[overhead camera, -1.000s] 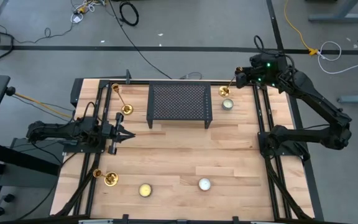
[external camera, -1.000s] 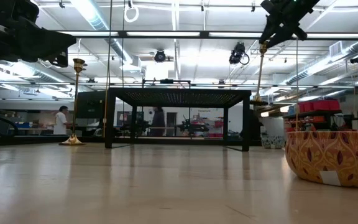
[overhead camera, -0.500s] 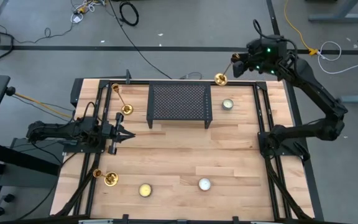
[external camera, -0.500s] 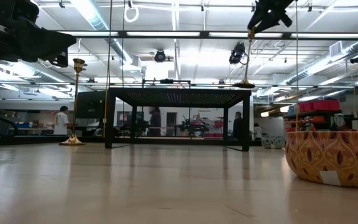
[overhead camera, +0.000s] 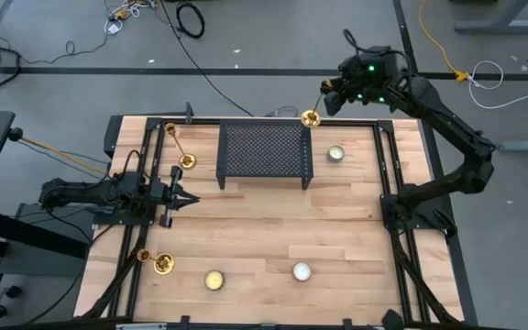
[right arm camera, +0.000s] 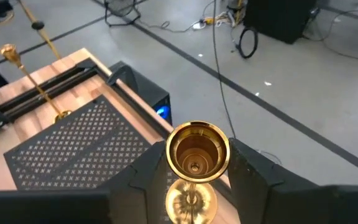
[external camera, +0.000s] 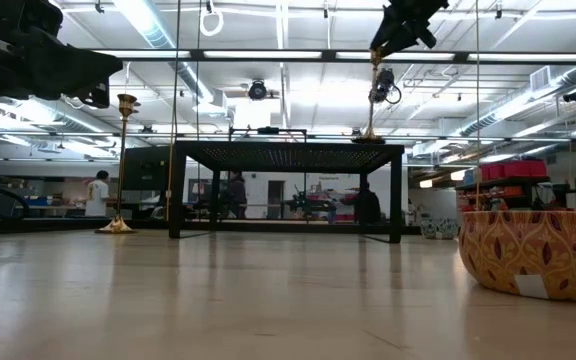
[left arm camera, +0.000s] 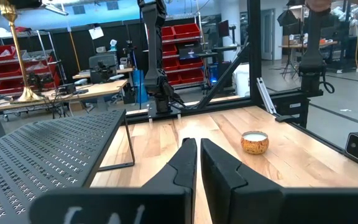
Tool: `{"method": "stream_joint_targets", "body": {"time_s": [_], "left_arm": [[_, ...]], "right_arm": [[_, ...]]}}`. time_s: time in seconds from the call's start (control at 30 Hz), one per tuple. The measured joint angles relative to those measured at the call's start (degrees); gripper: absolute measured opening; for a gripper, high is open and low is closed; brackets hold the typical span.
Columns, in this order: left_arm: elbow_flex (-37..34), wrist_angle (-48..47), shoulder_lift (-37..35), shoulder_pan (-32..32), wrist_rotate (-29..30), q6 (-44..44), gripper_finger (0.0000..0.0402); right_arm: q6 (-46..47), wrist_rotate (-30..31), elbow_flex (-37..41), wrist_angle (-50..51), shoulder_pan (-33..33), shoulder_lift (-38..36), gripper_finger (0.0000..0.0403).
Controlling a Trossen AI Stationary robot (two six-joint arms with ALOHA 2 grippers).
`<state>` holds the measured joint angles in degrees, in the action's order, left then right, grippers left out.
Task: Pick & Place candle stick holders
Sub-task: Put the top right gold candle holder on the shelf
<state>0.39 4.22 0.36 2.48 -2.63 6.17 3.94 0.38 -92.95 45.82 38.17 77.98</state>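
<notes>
Since a second ago we have carried our right gripper (overhead camera: 330, 94) and the brass candlestick holder (overhead camera: 311, 117) it grips away from the table's far right corner, beside the small candle jar (overhead camera: 336, 153), toward the back edge of the black mesh rack (overhead camera: 264, 150); nothing else has shifted. In the low view the holder hangs upright from its upper stem, its flared base level with the rack's top, near its right end. The right wrist view looks straight down into the cup, with our two fingers closed on the stem just beneath it. Our left gripper (overhead camera: 174, 196) waits well above the left side of the table, fingers shut and empty. One candlestick holder (overhead camera: 181, 149) stands just left of the rack, and another (overhead camera: 156, 262) stands near the front left corner. We judge the step in hand to be setting the carried holder on top of the rack. To do it well we should keep the stem vertical, bring the base fully over the mesh rather than its rim, lower gently until the base sits flat, and only then open. A tall stem on a small base will tip if we release it tilted or catch it while withdrawing.
</notes>
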Motion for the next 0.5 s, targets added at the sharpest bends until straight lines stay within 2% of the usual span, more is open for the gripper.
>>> {"method": "stream_joint_targets", "body": {"time_s": [0.5], "left_arm": [[0.0, 0.0, 0.0, 0.0, 0.0, 0.0, 0.0025]], "right_arm": [[-2.0, 0.0, -0.1, -1.9, -5.3, 3.8, 0.0144]]}}
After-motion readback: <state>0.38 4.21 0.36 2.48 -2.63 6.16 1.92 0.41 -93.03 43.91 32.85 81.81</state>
